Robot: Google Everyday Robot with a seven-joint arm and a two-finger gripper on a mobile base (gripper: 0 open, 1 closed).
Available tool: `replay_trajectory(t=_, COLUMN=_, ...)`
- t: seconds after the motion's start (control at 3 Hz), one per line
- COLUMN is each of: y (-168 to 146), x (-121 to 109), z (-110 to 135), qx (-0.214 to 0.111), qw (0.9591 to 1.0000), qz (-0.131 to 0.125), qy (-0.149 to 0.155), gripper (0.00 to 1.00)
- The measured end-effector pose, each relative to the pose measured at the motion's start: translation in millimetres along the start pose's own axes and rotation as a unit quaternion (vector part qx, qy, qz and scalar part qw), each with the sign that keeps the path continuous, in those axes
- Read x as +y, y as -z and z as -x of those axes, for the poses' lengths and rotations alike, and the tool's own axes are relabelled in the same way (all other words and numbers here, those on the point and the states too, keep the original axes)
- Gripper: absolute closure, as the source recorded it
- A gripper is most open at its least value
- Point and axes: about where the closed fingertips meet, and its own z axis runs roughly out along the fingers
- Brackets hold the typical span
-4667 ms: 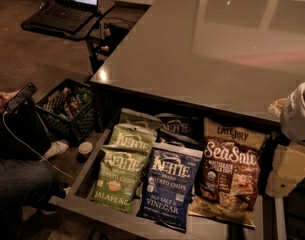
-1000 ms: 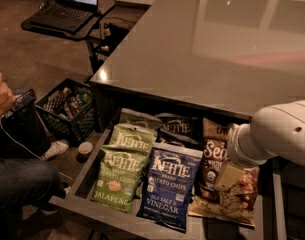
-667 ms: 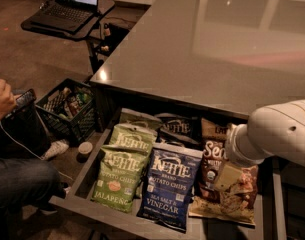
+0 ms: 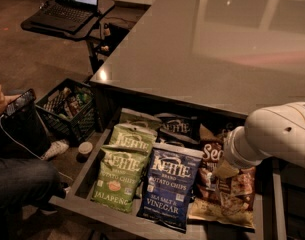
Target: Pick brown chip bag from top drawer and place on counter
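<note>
Top drawer (image 4: 107,215) is open, its front rim nearest the camera. Brown chip bag (image 4: 232,196) lies flat at the drawer's right end, just beside the blue Kettle bag (image 4: 169,189). Since 4.7 s ago the white arm (image 4: 282,131) has come in from the right and now covers the bag's upper right part. Against 0.7 s ago it has hardly shifted. Gripper (image 4: 223,170) sits low over the bag's middle, apparently touching it. Whether it is wide, narrow or holding cannot be told. The bag lies directly beneath the gripper and extends toward the camera. Counter (image 4: 202,49) lies beyond.
</note>
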Motion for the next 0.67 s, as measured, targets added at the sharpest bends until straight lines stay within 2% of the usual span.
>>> replay_trajectory(t=0.67, y=0.0, x=0.0, z=0.0, qx=0.000, qw=1.0000, qz=0.000, qy=0.000, gripper=0.88)
